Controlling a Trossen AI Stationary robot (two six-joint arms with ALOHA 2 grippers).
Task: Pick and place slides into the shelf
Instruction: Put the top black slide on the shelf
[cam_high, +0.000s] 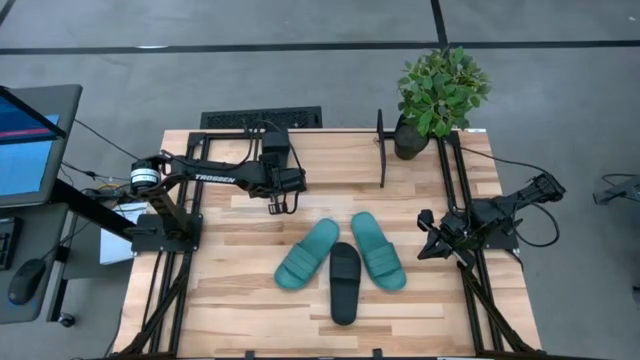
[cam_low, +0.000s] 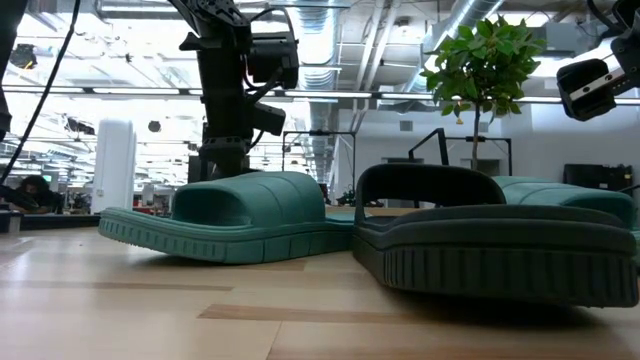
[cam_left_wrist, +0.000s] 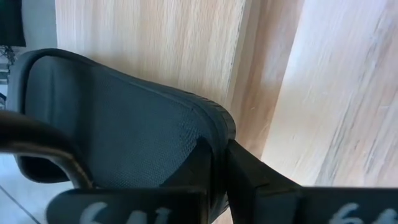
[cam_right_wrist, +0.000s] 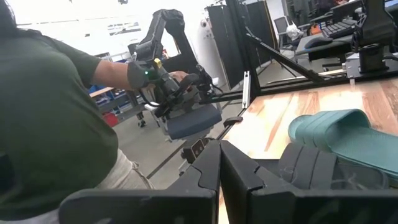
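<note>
**A:** What's at the left of the bench (cam_high: 230, 300)?

**B:** The left hand (cam_high: 278, 203) hangs above the far left part of the boards. Its fingers are clamped on the rim of one black slide (cam_left_wrist: 124, 124), which is lifted clear of the wood. The shelf (cam_high: 260, 118) sits just behind it, along the far edge.

**A:** And in the middle?

**B:** Three slides lie flat there. A teal slide (cam_high: 308, 254) angles to the left, a second black slide (cam_high: 344, 282) points straight between the two, and another teal slide (cam_high: 378, 250) angles to the right. All three are close together.

**A:** And the right side?

**B:** The right hand (cam_high: 430, 240) waits by the right frame with its fingers together, holding nothing
</note>
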